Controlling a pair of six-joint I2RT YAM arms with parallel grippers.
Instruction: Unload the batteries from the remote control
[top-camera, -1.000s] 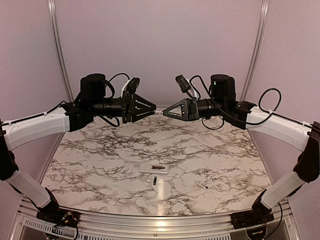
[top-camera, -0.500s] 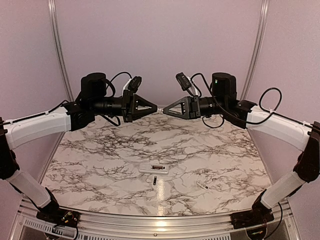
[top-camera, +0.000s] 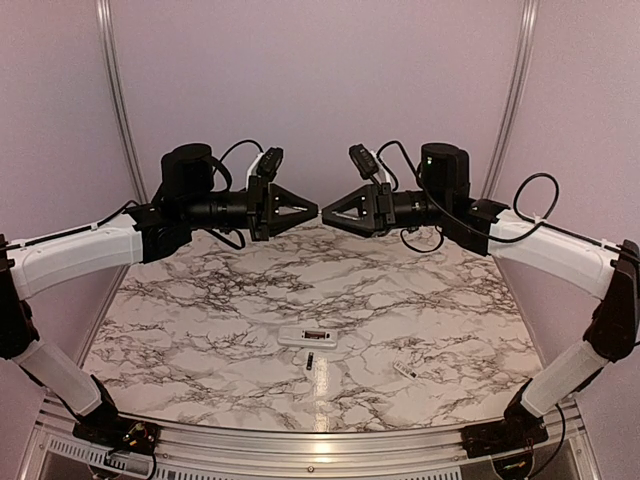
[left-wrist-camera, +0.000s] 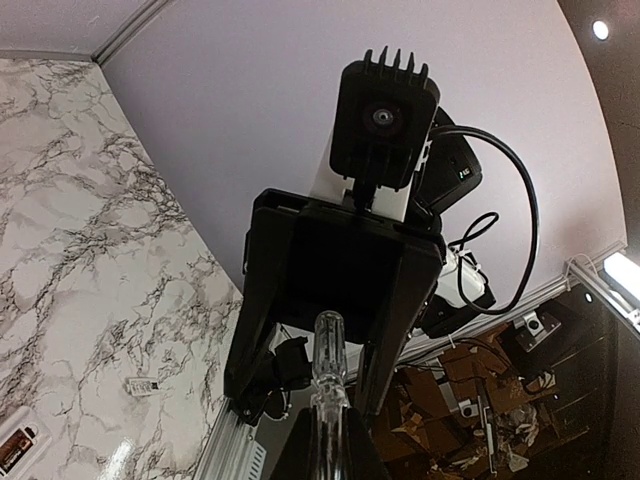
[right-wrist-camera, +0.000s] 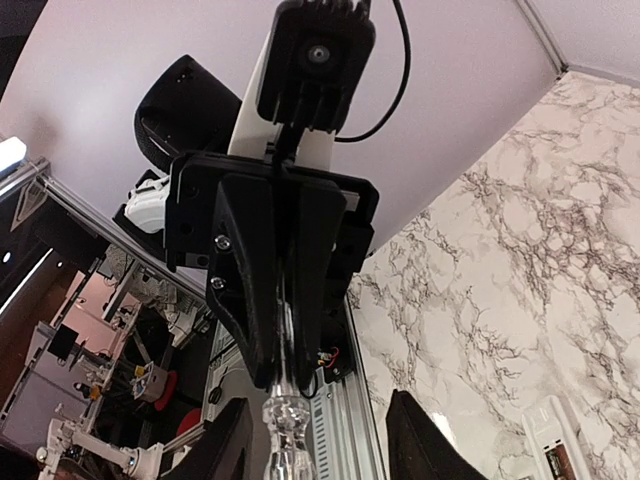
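Observation:
The remote control (top-camera: 310, 336) lies face down on the marble table, its dark-red recess up; it also shows at the lower edges of the wrist views (left-wrist-camera: 14, 450) (right-wrist-camera: 553, 440). One battery (top-camera: 310, 362), a tiny dark cylinder, lies just in front of it. Both arms are raised high above the table, tip to tip. My left gripper (top-camera: 314, 211) (left-wrist-camera: 330, 428) is shut on a clear-handled screwdriver (left-wrist-camera: 330, 365) (right-wrist-camera: 285, 430), handle pointing at the right arm. My right gripper (top-camera: 326, 213) (right-wrist-camera: 320, 445) is open, its fingers (right-wrist-camera: 226, 445) standing apart on either side of the handle.
A small white flat chip (top-camera: 404, 370) (left-wrist-camera: 141, 384) lies on the table right of the battery. Purple walls with metal rails close in the back and sides. A metal rail (top-camera: 320, 445) runs along the near edge.
The left gripper closed on the screwdriver. Then the right gripper opened off the handle. Both arms stay raised, tips nearly meeting.

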